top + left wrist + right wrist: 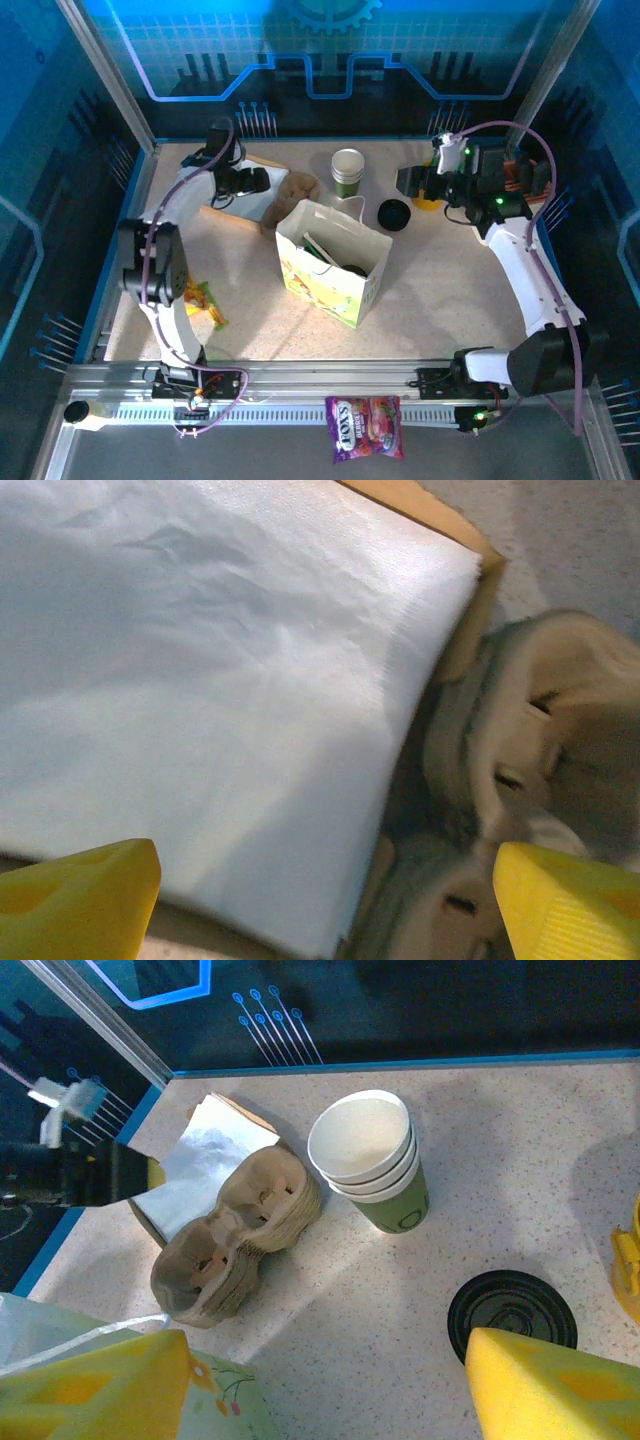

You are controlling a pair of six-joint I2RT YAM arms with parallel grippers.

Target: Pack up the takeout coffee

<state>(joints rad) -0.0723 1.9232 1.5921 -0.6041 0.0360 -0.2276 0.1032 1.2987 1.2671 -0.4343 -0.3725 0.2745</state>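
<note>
Right wrist: cups point(370, 1155) beyond right tool point(325, 1360)

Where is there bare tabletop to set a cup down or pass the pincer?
Free: tabletop right of the paper bag, and between bag and snack packet on its left. Crowded: the back row of napkins, cup carriers, stacked paper cups, black lid.

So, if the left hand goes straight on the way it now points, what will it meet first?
Most likely the white napkins, close to their edge beside the pulp cup carriers; depth is unclear.
</note>
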